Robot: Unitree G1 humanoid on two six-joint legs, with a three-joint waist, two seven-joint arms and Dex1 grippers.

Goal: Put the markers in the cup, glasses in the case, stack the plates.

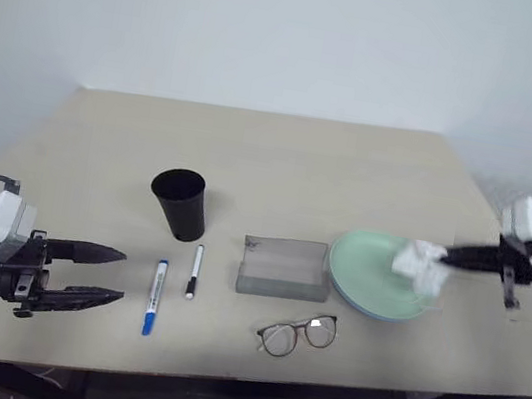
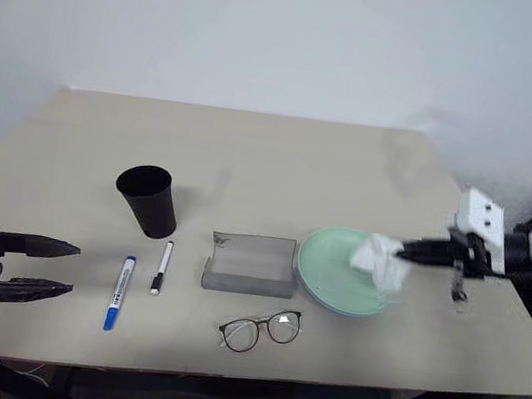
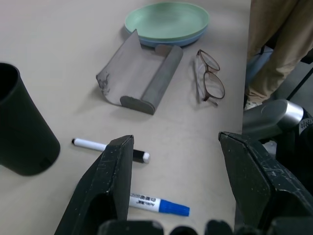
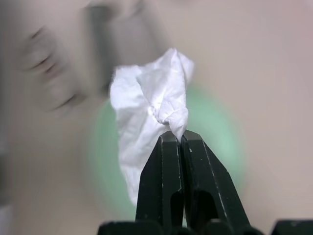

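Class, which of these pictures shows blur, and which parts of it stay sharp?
Right wrist view: the right gripper and its pinched white tissue are sharp, while the green plate and table behind smear. Left wrist view: crisp throughout, glasses and case well defined. Head views: the tissue looks slightly smeared.

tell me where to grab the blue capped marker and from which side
Grip the blue-capped marker across its white barrel near the middle, coming from straight above with fingers either side of its length. It lies flat on the table, apart from the black-capped marker, so both long sides look free.
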